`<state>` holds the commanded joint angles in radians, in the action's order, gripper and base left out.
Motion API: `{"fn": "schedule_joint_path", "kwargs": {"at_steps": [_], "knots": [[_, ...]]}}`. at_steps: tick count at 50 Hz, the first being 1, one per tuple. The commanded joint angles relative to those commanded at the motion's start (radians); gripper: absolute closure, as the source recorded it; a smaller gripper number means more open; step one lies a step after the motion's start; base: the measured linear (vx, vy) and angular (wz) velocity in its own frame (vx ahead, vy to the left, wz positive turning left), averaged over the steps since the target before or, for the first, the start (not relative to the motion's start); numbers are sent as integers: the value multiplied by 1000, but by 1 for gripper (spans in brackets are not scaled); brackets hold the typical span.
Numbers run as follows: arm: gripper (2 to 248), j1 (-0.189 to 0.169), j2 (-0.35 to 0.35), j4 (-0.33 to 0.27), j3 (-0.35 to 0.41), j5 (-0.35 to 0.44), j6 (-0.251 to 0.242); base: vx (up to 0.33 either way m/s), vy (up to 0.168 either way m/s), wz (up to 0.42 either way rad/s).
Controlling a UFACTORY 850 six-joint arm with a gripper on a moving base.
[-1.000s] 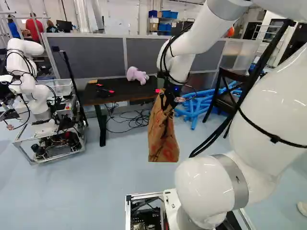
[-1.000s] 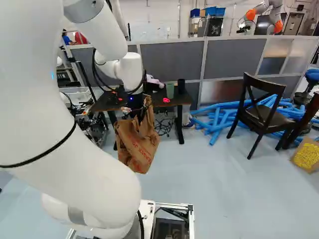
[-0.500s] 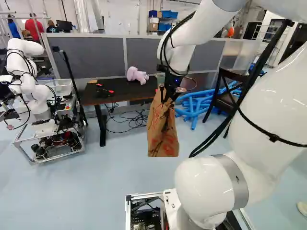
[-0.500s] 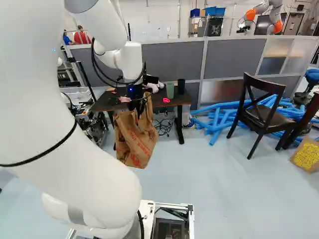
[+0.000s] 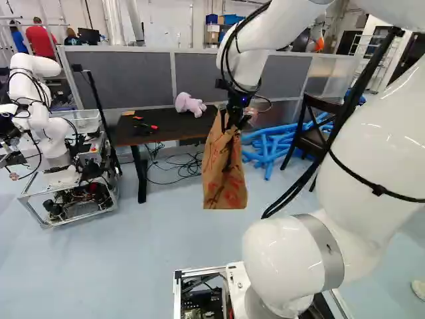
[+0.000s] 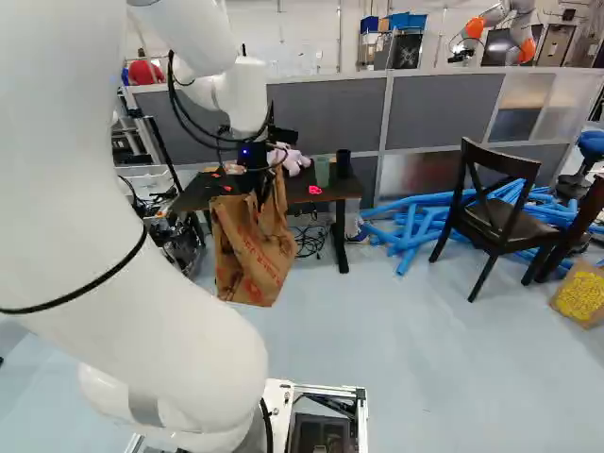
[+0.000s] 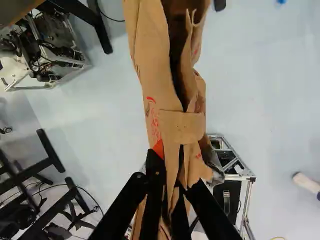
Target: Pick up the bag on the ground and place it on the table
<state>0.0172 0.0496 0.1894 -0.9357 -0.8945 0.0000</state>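
Plainly, the brown paper bag with red print (image 5: 224, 176) is hanging from the black two-fingered gripper (image 5: 232, 123), which has its upper edge pinched. In the wrist view, the black fingers (image 7: 154, 172) of the gripper (image 7: 169, 175) close on the bag from two sides, with creased paper running between them. Just ahead of the fingertips, a folded brown paper band (image 7: 181, 127) lies across the bag, and beyond it the paper stretches further ahead, parted by a dark gap.

Both base views show the bag's body below the gripper, its lower end off the pale blue floor (image 5: 153, 252). Seen from there, it hangs on the near side of the dark-topped table (image 5: 169, 123), covering part of it. I cannot tell whether bag and table touch.

On the table sit a pale purple plush toy (image 5: 189, 104), a green cup (image 6: 322, 172) and, just beside that, a black cup (image 6: 343, 163). A dark wooden chair (image 6: 500, 222) stands near a heap of blue tubes (image 6: 411, 226) at the right of the right base view.
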Motion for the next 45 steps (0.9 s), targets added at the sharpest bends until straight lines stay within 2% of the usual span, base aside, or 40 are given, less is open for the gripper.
{"fn": "schedule_joint_path", "kwargs": {"at_steps": [45], "knots": [[229, 86, 36, 0, -111, -1, 0, 0, 0, 0]]}}
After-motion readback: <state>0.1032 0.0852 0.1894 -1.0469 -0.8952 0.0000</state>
